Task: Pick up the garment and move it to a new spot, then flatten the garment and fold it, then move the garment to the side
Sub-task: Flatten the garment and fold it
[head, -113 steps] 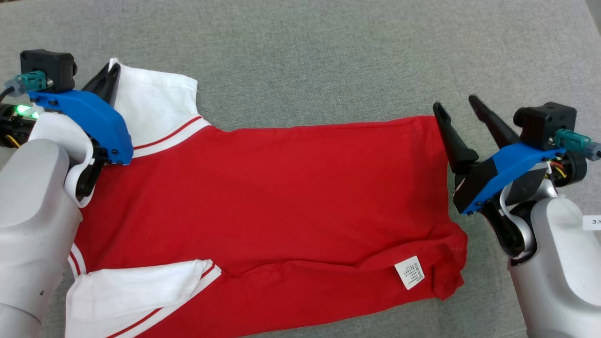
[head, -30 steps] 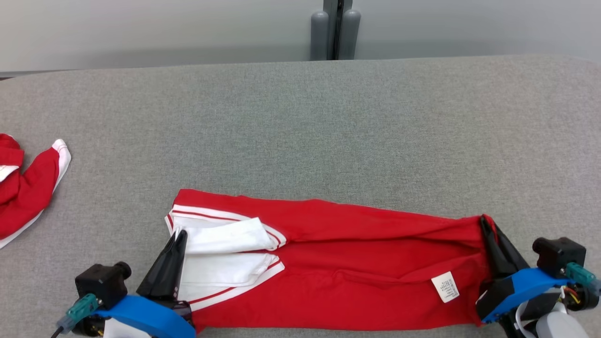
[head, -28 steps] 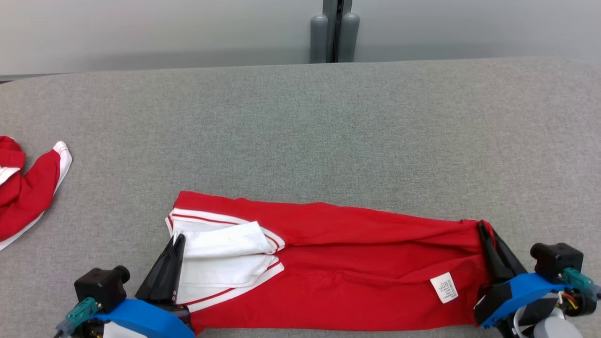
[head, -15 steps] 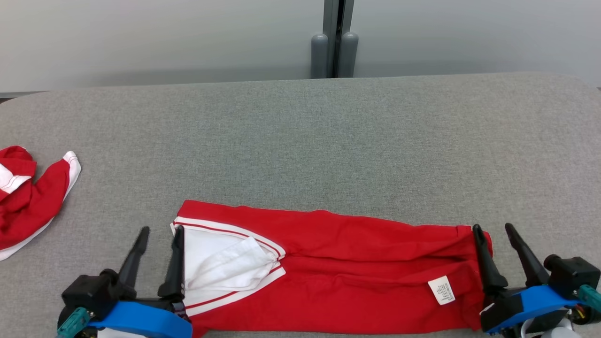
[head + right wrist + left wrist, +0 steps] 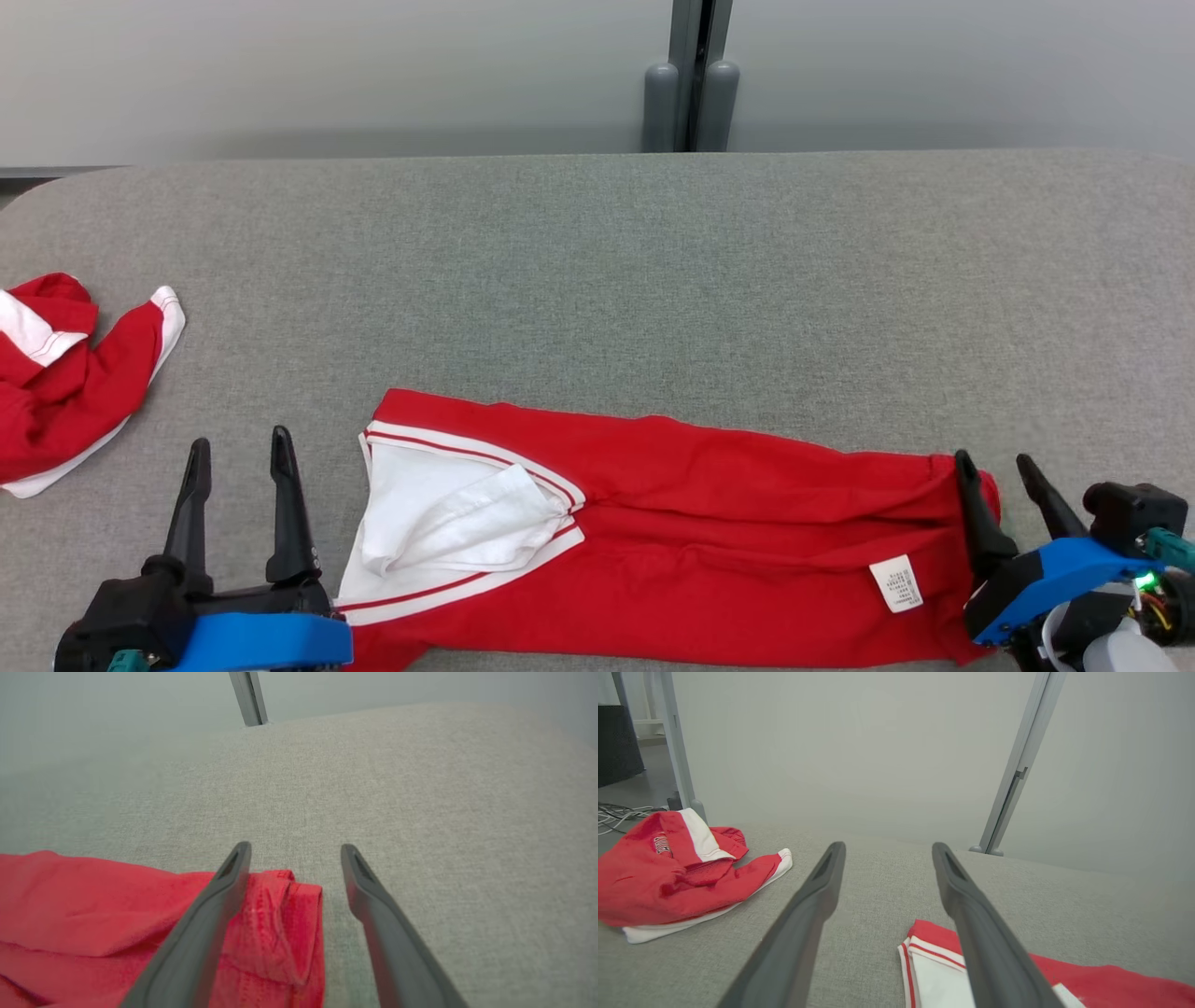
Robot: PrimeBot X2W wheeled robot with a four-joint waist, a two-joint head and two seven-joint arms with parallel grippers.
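Long folded red-and-white cloth garment, soft and matt, on grey desk of coarse woven fabric, crumpled red-and-white cloth shirt left of the garment, left gripper and right gripper with matt dark plastic jaws

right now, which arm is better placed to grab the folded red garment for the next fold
Likely right: the open right gripper straddles the red garment's hem corner; the open left gripper stands beside it.

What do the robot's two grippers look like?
Both the left gripper and right gripper have two long, tapered dark fingers on a blue bracket. The right one carries a black block, a teal connector and a green light.
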